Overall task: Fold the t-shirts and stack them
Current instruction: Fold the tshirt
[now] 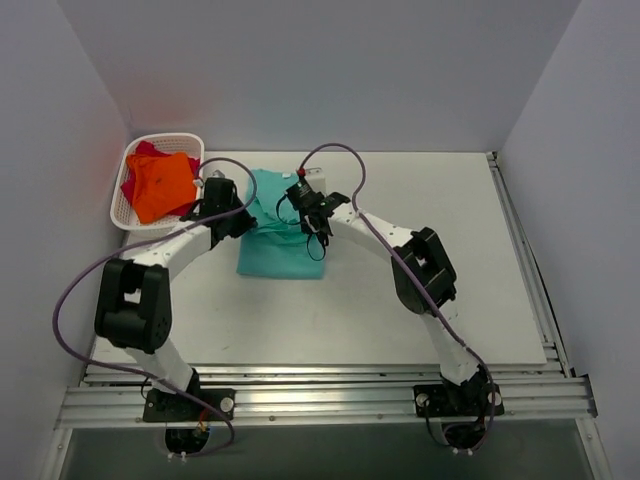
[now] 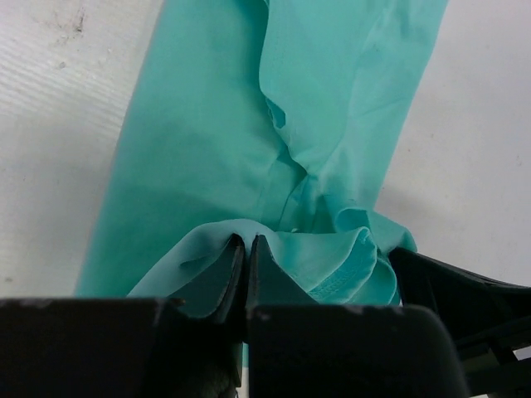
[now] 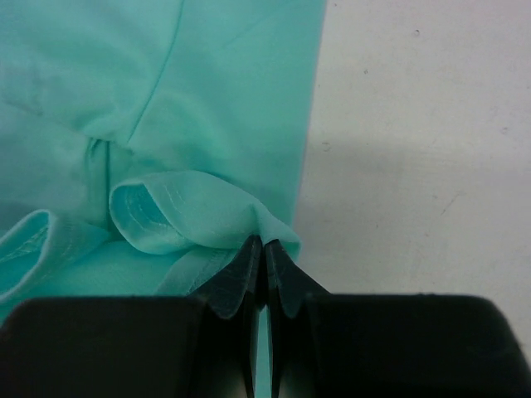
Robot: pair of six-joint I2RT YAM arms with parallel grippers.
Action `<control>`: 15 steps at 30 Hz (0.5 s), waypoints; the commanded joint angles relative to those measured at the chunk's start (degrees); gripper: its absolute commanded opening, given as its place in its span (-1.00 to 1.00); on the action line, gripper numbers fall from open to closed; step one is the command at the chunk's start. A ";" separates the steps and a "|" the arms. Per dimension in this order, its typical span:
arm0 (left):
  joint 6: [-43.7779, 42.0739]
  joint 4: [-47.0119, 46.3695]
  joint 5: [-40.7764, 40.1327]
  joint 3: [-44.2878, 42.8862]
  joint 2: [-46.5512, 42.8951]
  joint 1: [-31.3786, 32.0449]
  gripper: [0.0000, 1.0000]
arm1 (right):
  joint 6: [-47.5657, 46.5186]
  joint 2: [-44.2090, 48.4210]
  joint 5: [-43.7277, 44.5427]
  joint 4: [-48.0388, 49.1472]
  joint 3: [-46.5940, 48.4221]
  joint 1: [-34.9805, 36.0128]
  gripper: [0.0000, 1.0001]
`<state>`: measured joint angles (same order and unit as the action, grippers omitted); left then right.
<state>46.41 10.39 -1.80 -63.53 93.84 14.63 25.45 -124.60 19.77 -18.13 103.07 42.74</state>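
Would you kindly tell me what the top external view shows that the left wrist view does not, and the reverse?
Only the top external view shows the white basket at the far left, holding the orange t-shirt and the magenta t-shirt, and the right arm. Only the left wrist view shows, close up, the left gripper shut on a raised fold of the teal t-shirt, with a stitched hem beside it. Both show the teal t-shirt lying on the white table.

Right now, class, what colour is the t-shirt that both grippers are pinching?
Plain teal-green; the t-shirt shows best in the left wrist view.
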 commanded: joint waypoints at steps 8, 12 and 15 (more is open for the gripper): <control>-5.19 1.29 12.68 -29.08 27.78 -6.02 0.10 | -0.23 -14.27 -1.14 -9.29 25.93 -9.33 1.00; -6.42 7.52 15.16 -42.18 31.66 -7.86 0.83 | -1.02 -13.40 -1.57 -9.82 33.16 -13.20 1.00; -8.44 14.38 12.81 -50.27 31.49 -8.83 0.86 | -1.72 -8.66 -1.23 -8.50 30.71 -14.17 1.00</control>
<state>41.08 19.62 10.33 -104.66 128.11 6.92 25.02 -140.03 16.75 -25.06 133.03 29.47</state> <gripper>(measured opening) 0.927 0.996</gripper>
